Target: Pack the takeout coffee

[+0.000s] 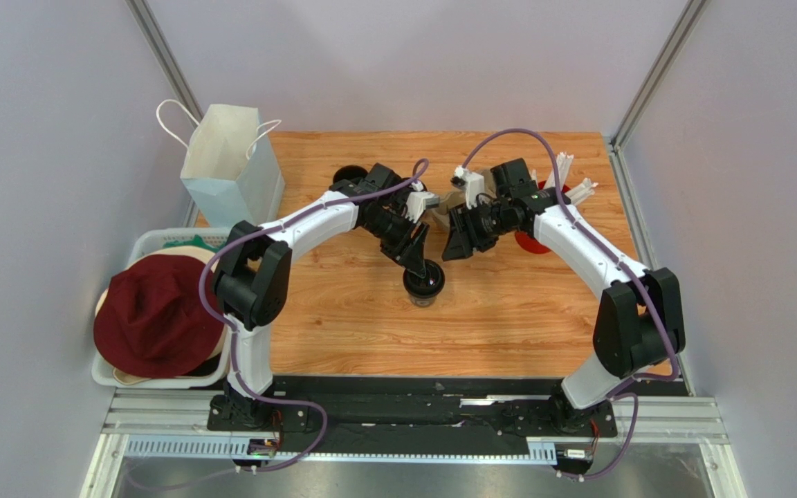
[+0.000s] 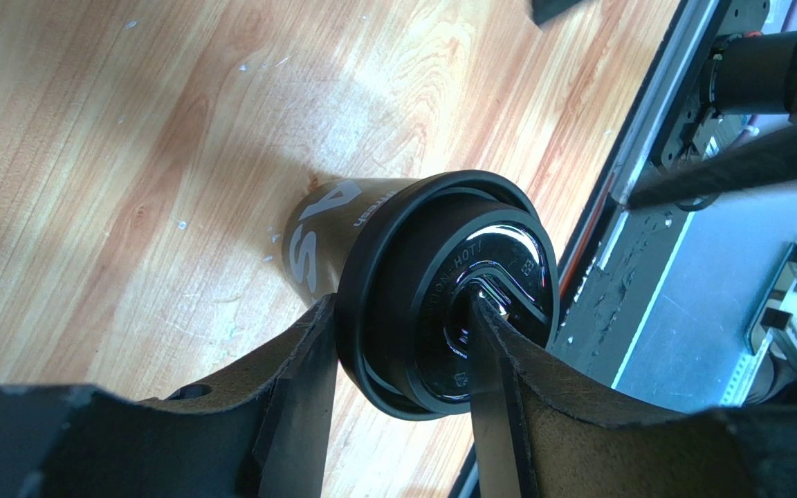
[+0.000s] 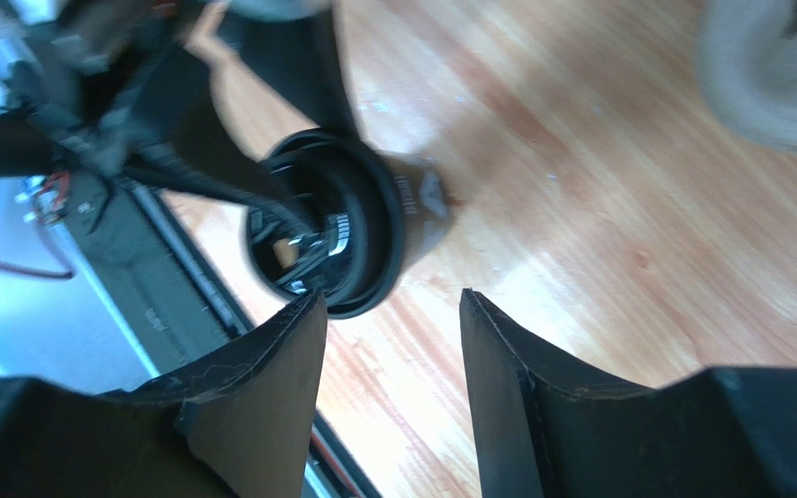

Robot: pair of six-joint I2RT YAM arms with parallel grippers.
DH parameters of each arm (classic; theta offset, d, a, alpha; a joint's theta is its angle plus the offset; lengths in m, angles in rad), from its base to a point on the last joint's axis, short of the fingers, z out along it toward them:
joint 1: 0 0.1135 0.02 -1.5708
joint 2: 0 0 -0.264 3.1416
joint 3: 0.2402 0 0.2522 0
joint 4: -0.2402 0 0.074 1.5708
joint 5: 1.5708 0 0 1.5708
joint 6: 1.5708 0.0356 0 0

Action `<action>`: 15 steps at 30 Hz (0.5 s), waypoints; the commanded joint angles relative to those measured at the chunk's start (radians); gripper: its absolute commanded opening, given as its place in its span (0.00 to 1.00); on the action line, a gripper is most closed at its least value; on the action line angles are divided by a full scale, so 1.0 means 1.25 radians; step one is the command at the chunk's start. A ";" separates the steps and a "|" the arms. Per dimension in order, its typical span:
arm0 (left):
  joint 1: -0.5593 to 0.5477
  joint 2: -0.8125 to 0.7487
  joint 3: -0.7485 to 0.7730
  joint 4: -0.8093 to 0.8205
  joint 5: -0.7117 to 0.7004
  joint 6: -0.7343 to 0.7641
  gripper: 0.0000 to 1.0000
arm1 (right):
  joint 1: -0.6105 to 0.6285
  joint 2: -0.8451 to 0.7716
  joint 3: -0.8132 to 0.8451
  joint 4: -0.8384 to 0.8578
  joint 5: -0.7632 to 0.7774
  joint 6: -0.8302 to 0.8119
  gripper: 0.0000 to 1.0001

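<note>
The takeout coffee (image 1: pixel 423 282) is a small see-through, grey-brown cup with its round black lid on, standing on the wooden table near the middle. In the left wrist view the cup (image 2: pixel 320 233) shows white lettering on its side. My left gripper (image 2: pixel 397 311) is shut on it, one finger against the outside of the lid's rim and the other pressed into the dip in the top of the glossy lid (image 2: pixel 496 259). My right gripper (image 3: pixel 390 301) is open and holds nothing, with the cup (image 3: pixel 340 228) just beyond its left fingertip. From above, the right gripper (image 1: pixel 457 244) hangs just right of the left gripper (image 1: pixel 413 254).
A white paper bag (image 1: pixel 228 161) stands upright at the table's back left corner. A white basket (image 1: pixel 148 241) with a dark red hat (image 1: pixel 158 316) sits off the left edge. A black round object (image 1: pixel 349 174) lies behind the left arm, and a red object (image 1: pixel 529 245) under the right arm.
</note>
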 commanded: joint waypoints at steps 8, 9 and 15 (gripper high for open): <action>0.018 0.027 -0.034 -0.010 -0.143 0.040 0.56 | 0.021 0.018 -0.041 0.031 -0.118 0.012 0.61; 0.019 0.023 -0.034 -0.010 -0.140 0.040 0.57 | 0.021 0.020 -0.046 0.038 -0.113 0.018 0.63; 0.019 0.018 -0.040 -0.006 -0.123 0.041 0.61 | 0.032 0.038 -0.040 0.061 -0.082 0.031 0.72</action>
